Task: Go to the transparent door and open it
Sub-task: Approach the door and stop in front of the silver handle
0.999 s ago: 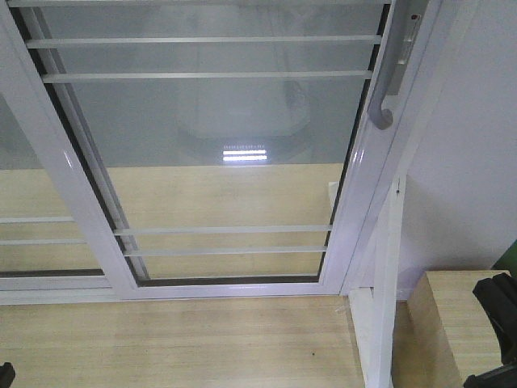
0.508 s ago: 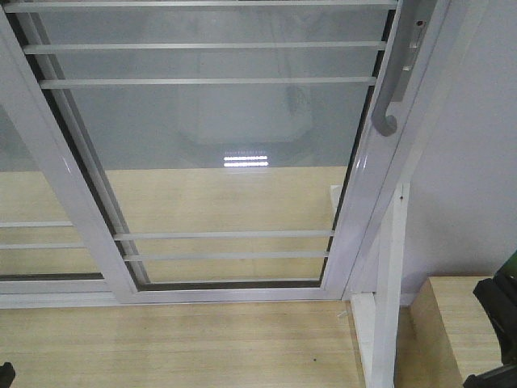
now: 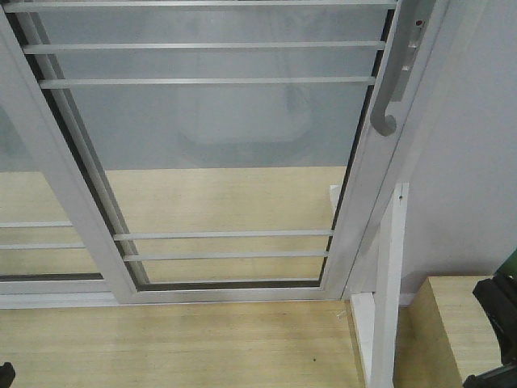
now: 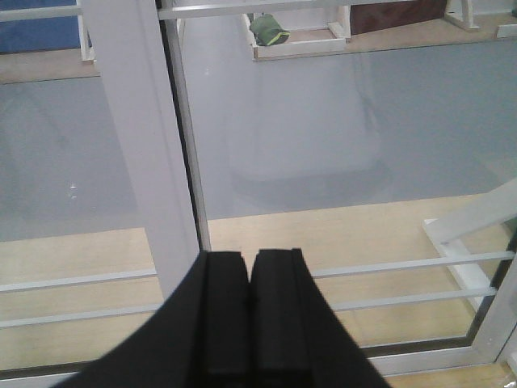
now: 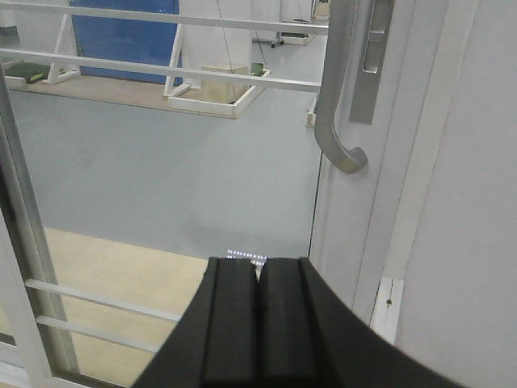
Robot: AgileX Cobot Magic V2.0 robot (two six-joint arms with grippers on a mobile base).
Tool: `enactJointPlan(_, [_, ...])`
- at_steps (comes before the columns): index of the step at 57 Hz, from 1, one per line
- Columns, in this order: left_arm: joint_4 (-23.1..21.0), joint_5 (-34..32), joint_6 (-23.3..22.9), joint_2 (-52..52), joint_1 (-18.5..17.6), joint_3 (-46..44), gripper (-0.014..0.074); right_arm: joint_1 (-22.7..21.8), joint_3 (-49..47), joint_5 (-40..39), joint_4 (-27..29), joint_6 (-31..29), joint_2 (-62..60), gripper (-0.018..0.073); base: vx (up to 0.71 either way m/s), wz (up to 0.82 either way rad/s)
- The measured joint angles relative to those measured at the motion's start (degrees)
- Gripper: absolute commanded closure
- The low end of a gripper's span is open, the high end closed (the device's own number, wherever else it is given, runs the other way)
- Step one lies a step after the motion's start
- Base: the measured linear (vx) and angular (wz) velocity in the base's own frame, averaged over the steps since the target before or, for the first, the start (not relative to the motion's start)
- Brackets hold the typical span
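The transparent door point(image 3: 226, 162) fills the front view: clear glass in a white frame with thin white bars. Its grey curved handle point(image 3: 393, 81) is on its right edge, and shows in the right wrist view point(image 5: 335, 97) above and right of my right gripper point(image 5: 258, 271), which is shut and empty, apart from it. My left gripper point(image 4: 250, 263) is shut and empty, facing the white frame post point(image 4: 137, 145) left of the door glass point(image 4: 323, 137). A black part of the right arm point(image 3: 497, 311) shows at the lower right of the front view.
A second barred glass panel without a handle point(image 3: 32, 210) stands at the left. A white wall point(image 3: 477, 178) is right of the door. A white post point(image 3: 386, 283) and a wooden box point(image 3: 452, 331) stand at the lower right. Wood floor point(image 3: 178, 343) lies before the door.
The view has shifted slightly, so the door and handle sit a little lower in frame than a second ago. The bright light reflection in the glass has gone.
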Motion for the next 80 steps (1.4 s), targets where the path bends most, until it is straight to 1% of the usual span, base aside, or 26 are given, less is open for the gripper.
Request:
enactJointPlan(5, [0.5, 0.0, 0.2, 0.0, 0.0, 0.0, 0.0603, 0.0, 0.0, 0.0, 0.0, 0.0, 0.0, 0.0561, 0.0, 0.0])
enactJointPlan(13, [3.2, 0.0, 0.4, 0.0, 0.0, 0.0, 0.0603, 0.0, 0.0, 0.0, 0.0, 0.0, 0.0, 0.0561, 0.0, 0.0])
enactJointPlan(19, [4.1, -0.2, 0.4, 0.0, 0.0, 0.0, 0.0603, 0.0, 0.0, 0.0, 0.0, 0.0, 0.0, 0.0561, 0.0, 0.0])
enactJointPlan(25, [5.4, -2.4, 0.4, 0.0, 0.0, 0.0, 0.0603, 0.0, 0.0, 0.0, 0.0, 0.0, 0.0, 0.0561, 0.0, 0.0])
enactJointPlan(34, [5.9, -7.0, 0.4, 0.0, 0.0, 0.0, 0.0603, 0.0, 0.0, -1.0, 0.0, 0.0, 0.0, 0.0561, 0.0, 0.0])
enactJointPlan(42, [6.0, -7.8, 0.4, 0.0, 0.0, 0.0, 0.0603, 0.0, 0.0, -1.7, -0.1, -0.1, 0.0, 0.0561, 0.0, 0.0])
enactJointPlan(50, [8.0, -9.0, 0.4, 0.0, 0.0, 0.0, 0.0603, 0.0, 0.0, -5.5, -0.2, -0.1, 0.0, 0.0561, 0.0, 0.0])
enactJointPlan(56, [8.7, -12.0, 0.3, 0.0, 0.0, 0.0, 0.0603, 0.0, 0.0, -10.2, -0.2, -0.1, 0.0, 0.0561, 0.0, 0.0])
enactJointPlan(63, [9.3, -14.8, 0.4, 0.0, 0.0, 0.0, 0.0603, 0.0, 0.0, -13.8, -0.2, -0.1, 0.0, 0.0561, 0.0, 0.0])
enactJointPlan(67, [8.9, -17.0, 0.0, 0.0, 0.0, 0.0, 0.0603, 0.0, 0.0, -15.8, -0.2, -0.1, 0.0, 0.0561, 0.0, 0.0])
enactJointPlan(73, [6.4, -21.5, -2.4, 0.0, 0.0, 0.0, 0.0603, 0.0, 0.0, -18.0, 0.1, -0.1, 0.0, 0.0561, 0.0, 0.0])
enactJointPlan(80, [5.1, -24.7, -5.2, 0.0, 0.0, 0.0, 0.0603, 0.0, -0.1, -17.9, 0.7, -0.1, 0.8, 0.0561, 0.0, 0.0])
